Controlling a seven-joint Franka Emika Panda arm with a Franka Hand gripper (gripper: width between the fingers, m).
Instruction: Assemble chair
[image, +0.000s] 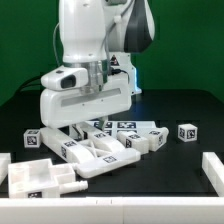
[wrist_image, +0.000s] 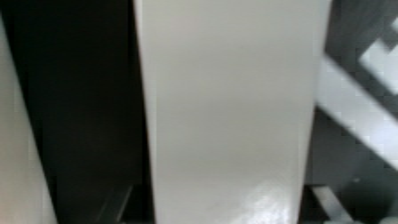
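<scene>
Pincer (image: 83, 127) low among chunky white tagged plastic chair parts (image: 104, 150) on black counter (image: 188, 160); partly open, most likely holding a part.

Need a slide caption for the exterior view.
Panda arm hangs low over the clustered white chair parts on the black table; one tagged block sits apart at the exterior view's right.

The exterior view faces the arm (image: 85, 40) from low across the tabletop (image: 185, 112). The wrist view sits blurringly close on the same white chair parts (wrist_image: 231, 110).
</scene>
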